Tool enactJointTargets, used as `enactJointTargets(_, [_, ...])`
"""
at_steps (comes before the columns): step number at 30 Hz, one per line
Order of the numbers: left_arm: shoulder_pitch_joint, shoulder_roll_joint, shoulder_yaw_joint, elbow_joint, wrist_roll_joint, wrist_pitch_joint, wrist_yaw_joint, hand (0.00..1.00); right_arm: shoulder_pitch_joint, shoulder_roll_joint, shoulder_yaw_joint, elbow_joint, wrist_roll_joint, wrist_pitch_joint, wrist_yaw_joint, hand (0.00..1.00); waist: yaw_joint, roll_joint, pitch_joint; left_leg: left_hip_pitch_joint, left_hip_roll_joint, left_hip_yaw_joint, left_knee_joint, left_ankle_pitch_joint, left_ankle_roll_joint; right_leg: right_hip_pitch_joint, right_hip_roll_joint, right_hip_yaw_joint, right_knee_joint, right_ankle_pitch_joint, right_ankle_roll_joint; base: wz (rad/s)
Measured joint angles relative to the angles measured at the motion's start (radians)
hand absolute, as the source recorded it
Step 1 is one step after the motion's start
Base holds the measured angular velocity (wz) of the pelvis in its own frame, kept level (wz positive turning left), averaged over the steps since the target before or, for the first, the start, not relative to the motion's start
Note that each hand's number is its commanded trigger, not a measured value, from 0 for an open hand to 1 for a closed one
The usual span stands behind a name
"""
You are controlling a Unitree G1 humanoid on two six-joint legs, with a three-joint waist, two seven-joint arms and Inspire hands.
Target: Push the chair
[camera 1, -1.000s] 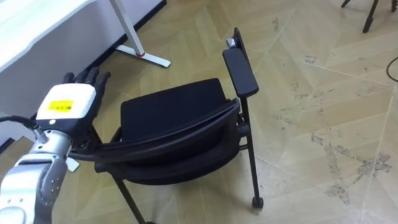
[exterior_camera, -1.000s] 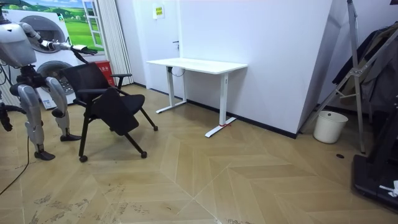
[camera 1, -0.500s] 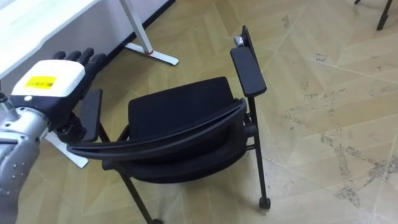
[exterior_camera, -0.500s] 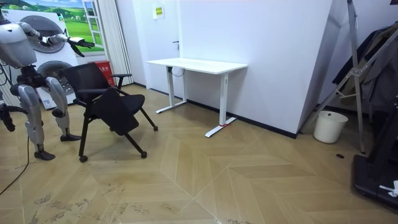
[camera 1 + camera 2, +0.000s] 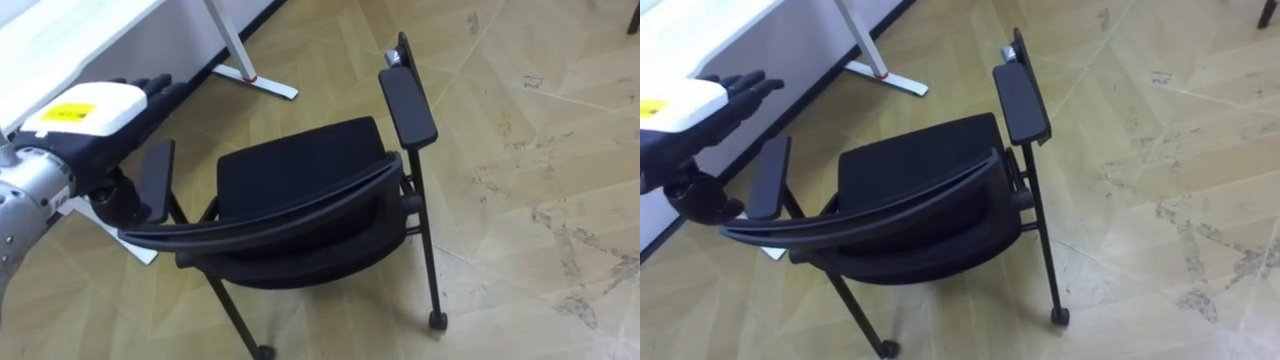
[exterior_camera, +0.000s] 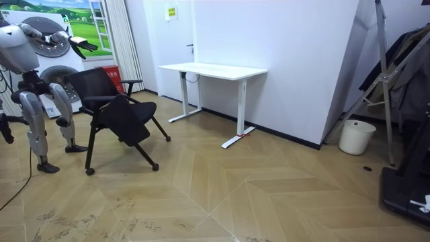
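Now left robot hand (image 5: 92,125) higher above chair (image 5: 300,178)

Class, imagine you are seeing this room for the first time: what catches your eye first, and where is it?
A black chair stands on the wooden floor right before the robot. The robot's left hand hovers over the left armrest, fingers straight. A white desk stands by the wall beyond.

My left hand (image 5: 85,112) shows its back; the palm is hidden. The chair (image 5: 300,170) seat hides its far legs. The desk (image 5: 60,40) is cut by the top edge. My right hand (image 6: 5,131), at the room view's left edge, is too small to read.
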Motion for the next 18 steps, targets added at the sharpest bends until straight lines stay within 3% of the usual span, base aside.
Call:
enactJointTargets(8, [-0.033, -0.001, -0.002, -0.026, -0.008, 0.000, -0.084, 0.00, -0.027, 0.001, 0.004, 0.003, -0.031, 0.000, 0.012, 0.00, -0.007, -0.012, 0.0024, -0.003, 0.000, -0.005, 0.000, 0.000, 0.000, 0.000, 0.000, -0.003, -0.002, 0.000, 0.000, 0.01])
enactJointTargets(10, [-0.053, -0.001, -0.013, -0.028, -0.026, 0.014, -0.097, 0.00, -0.030, 0.001, 0.005, 0.003, -0.031, 0.001, 0.012, 0.00, -0.008, -0.016, 0.0019, -0.005, 0.000, -0.004, 0.000, 0.000, 0.000, 0.000, 0.000, -0.004, -0.002, 0.000, 0.000, 0.02])
enactJointTargets(15, [-0.072, -0.001, -0.096, -0.031, -0.046, 0.057, -0.147, 0.00, -0.035, -0.002, 0.032, 0.004, -0.013, 0.015, 0.012, 0.00, -0.011, -0.020, 0.0009, 0.004, 0.000, -0.004, -0.001, 0.000, 0.000, 0.011, -0.001, -0.004, 0.008, 0.000, 0.000, 0.01])
enactJointTargets(18, [-0.067, -0.001, -0.148, -0.031, -0.053, 0.061, -0.178, 0.00, -0.035, -0.002, 0.055, 0.006, -0.013, 0.024, 0.012, 0.00, -0.014, -0.022, 0.0023, 0.009, 0.000, -0.004, -0.002, 0.000, 0.000, 0.011, -0.002, -0.003, 0.014, 0.000, 0.000, 0.00])
